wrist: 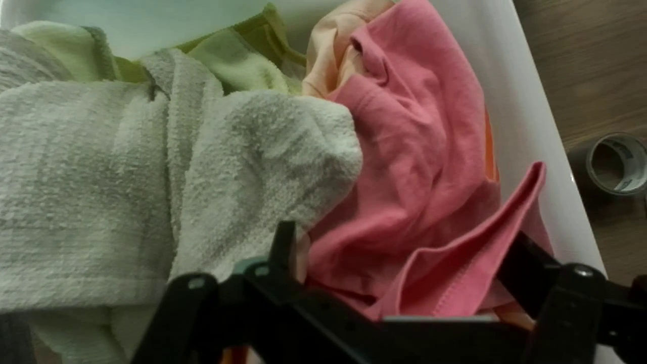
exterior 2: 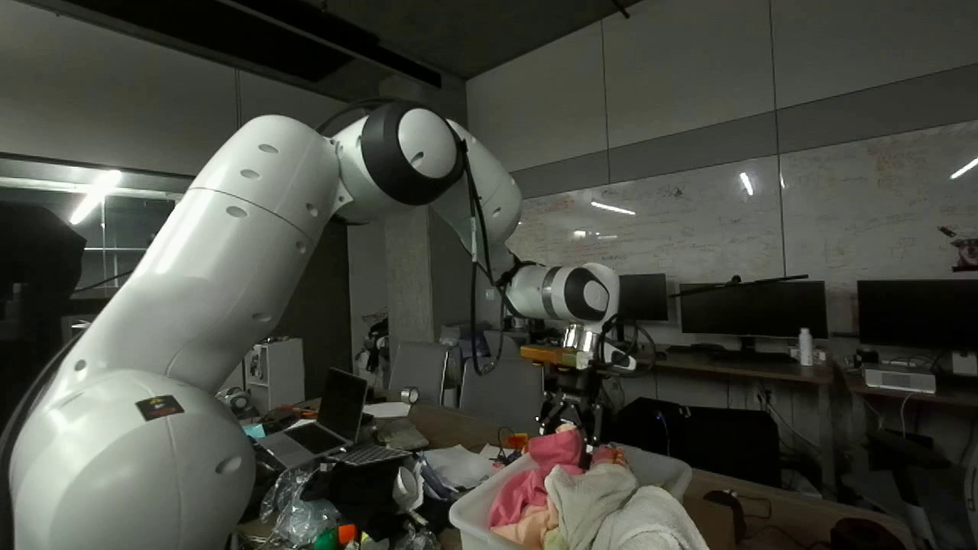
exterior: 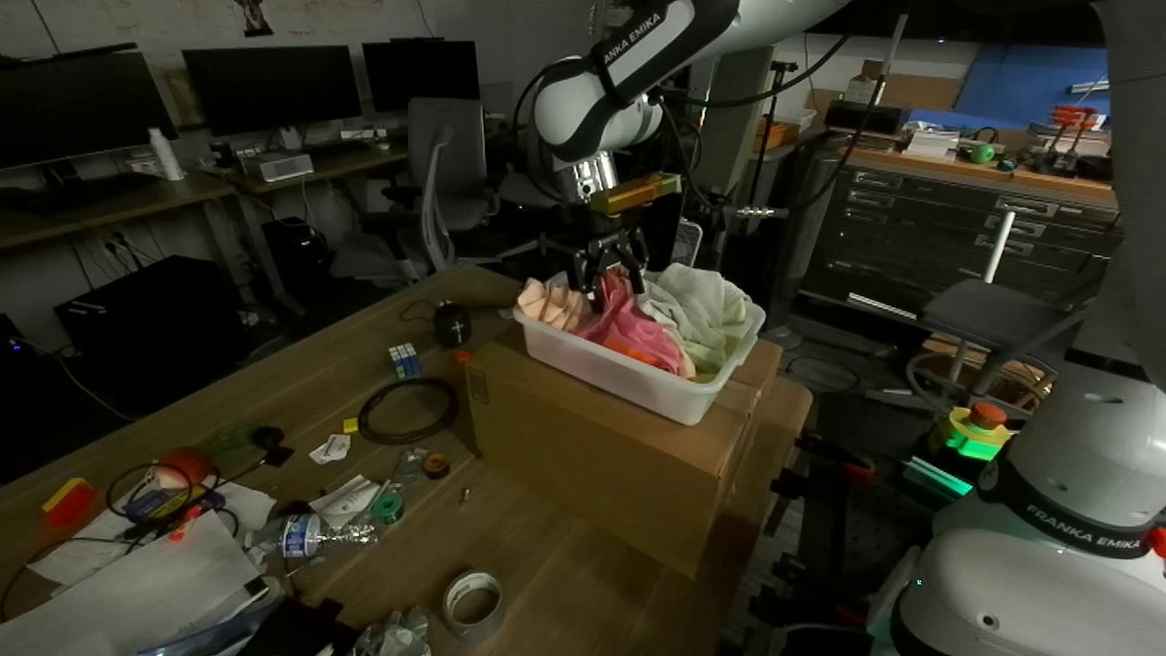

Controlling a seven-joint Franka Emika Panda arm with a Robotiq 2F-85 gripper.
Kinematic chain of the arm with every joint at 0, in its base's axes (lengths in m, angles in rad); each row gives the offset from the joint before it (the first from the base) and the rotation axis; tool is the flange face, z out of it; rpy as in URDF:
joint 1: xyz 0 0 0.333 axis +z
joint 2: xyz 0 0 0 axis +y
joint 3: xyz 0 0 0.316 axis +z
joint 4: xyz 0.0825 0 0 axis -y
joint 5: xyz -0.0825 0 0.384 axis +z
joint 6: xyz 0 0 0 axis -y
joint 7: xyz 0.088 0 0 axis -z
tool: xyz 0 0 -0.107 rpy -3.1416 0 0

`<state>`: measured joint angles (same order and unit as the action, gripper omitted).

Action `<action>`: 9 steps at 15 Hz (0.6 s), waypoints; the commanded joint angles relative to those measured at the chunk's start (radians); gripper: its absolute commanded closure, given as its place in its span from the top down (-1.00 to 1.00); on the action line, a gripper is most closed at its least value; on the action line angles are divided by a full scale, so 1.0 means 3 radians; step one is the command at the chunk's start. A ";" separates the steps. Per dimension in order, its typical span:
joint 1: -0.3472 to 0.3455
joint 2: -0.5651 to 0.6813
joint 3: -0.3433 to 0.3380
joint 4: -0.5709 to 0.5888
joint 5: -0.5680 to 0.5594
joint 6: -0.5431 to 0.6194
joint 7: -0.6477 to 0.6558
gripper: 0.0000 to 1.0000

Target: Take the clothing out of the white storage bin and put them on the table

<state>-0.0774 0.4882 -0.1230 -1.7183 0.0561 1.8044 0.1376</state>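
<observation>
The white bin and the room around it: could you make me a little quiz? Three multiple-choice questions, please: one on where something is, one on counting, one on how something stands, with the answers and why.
1. Where is the white bin relative to the cardboard box?
A: inside it
B: beside it
C: on top of it

2. How many monitors show in an exterior view?
A: one
B: three
C: six

3. How do the jaws stand?
A: apart
B: pressed together
C: crossed

Right letters:
1 C, since an exterior view shows the bin resting on the box's upper face.
2 B, since three stand dark in a row.
3 A, since the wrist view shows pink cloth in the gap between them.
</observation>
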 commanded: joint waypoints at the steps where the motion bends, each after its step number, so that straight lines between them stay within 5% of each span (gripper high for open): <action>1: -0.0061 0.0107 0.0059 0.0199 0.0094 -0.0128 0.0000 0.46; 9: -0.0081 0.0114 0.0074 0.0235 0.0135 -0.0142 -0.0037 -0.71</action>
<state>-0.0801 0.5091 -0.1180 -1.6900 0.0681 1.7927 0.1369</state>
